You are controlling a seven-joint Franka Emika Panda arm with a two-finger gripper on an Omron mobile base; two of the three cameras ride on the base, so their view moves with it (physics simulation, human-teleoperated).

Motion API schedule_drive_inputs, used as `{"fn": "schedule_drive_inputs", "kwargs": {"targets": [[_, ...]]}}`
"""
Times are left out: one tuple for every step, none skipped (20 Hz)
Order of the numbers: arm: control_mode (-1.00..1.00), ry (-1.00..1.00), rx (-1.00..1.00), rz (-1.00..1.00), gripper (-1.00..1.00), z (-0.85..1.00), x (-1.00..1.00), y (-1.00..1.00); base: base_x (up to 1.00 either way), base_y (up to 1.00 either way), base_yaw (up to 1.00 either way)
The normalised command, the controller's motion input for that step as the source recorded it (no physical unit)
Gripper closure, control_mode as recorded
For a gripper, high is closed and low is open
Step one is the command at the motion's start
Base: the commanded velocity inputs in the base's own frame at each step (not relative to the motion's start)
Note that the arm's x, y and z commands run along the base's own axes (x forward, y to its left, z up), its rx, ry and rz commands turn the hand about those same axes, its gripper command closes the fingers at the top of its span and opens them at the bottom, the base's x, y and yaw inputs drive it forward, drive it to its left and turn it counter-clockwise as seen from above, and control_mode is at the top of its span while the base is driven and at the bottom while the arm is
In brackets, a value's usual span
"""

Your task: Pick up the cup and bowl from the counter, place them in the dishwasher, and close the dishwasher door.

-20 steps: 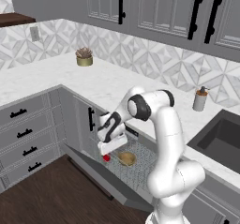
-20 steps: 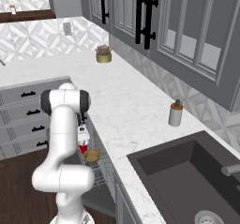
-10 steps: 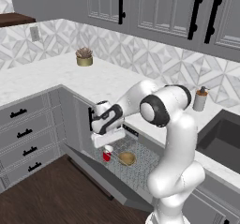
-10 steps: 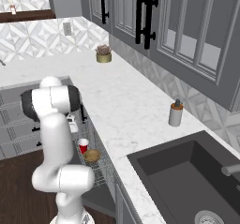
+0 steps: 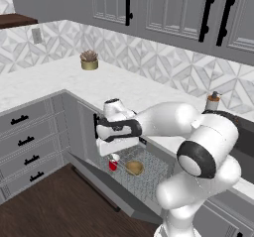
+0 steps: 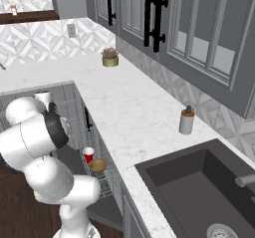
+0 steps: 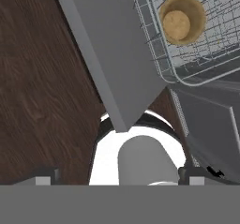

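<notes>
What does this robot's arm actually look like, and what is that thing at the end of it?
The arm is glossy white, built of fat rounded tubes joined by dark grey-black rings. At its end is a boxy white tool with a black band above it and two small grey fingertips.

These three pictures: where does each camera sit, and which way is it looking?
Left base view: behind the arm's left, looking down at the cup and bowl in the dishwasher; arm lower right.
Right base view: behind its right, over the counter; arm lower left.
Hand view: on the hand, facing the dishwasher door.
All share the bowl.
</notes>
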Motion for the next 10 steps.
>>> {"fn": "schedule_drive_inputs", "kwargs": {"targets": [[-1.00,-0.06,0.00,-0.03,-1.00,0.26,-1.00,0.00,0.00,0.00,0.00],[-1.00,-0.10,0.00,-0.03,-1.00,0.21,-1.00,0.00,0.00,0.00,0.00],[-1.00,-0.12,0.00,-0.02,-1.00,0.10,-0.94,0.04,0.00,0.00,0.00],[-1.00,-0.11,0.00,-0.01,-1.00,0.00,-0.64,0.24,0.00,0.00,0.00],[-1.00,-0.02,0.00,0.00,-1.00,-0.02,-0.19,0.51,0.00,0.00,0.00],[-1.00,0.00,-0.02,0.00,-1.00,-0.27,0.00,0.62,0.00,0.00,0.00],[-1.00,0.00,-0.01,0.00,-1.00,-0.31,0.00,0.67,0.00,0.00,0.00],[-1.00,-0.04,-0.02,0.00,-1.00,-0.26,0.00,0.71,0.00,0.00,0.00],[-1.00,-0.07,-0.03,0.00,-1.00,-0.19,0.00,0.70,0.00,0.00,0.00],[-1.00,-0.12,-0.04,0.00,-1.00,-0.10,0.00,0.70,0.00,0.00,0.00]]}}
